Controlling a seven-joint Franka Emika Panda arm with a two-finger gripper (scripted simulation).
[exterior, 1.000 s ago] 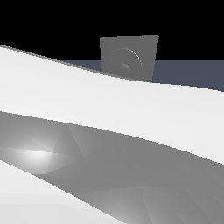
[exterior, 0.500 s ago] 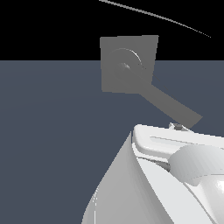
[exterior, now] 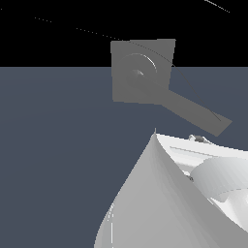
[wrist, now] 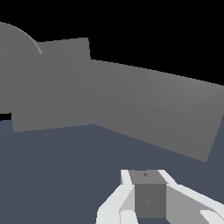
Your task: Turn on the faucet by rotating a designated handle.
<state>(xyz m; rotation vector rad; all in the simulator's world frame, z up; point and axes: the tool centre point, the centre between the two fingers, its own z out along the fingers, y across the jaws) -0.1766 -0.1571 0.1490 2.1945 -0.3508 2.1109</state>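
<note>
The faucet is a matte grey square plate (exterior: 140, 72) with raised rings, standing at the upper middle of the exterior view. The handle (exterior: 196, 114) is a long grey bar that slopes down from the plate toward the exterior view's right. In the wrist view the plate (wrist: 48, 87) and the handle (wrist: 157, 109) fill the middle. My gripper (wrist: 148, 194) is just short of the handle and apart from it. Its fingers show no gap and hold nothing. In the exterior view my white arm hides all but the fingertips.
My glossy white arm body (exterior: 169, 208) fills the lower right of the exterior view, just under the handle's outer end. A flat dark blue-grey floor (exterior: 58, 155) lies all around, with black background above.
The white arm body filled most of the exterior view one second ago and now sits in its lower right, uncovering the handle. The plate has not visibly turned, but the handle has swung slightly upward.
</note>
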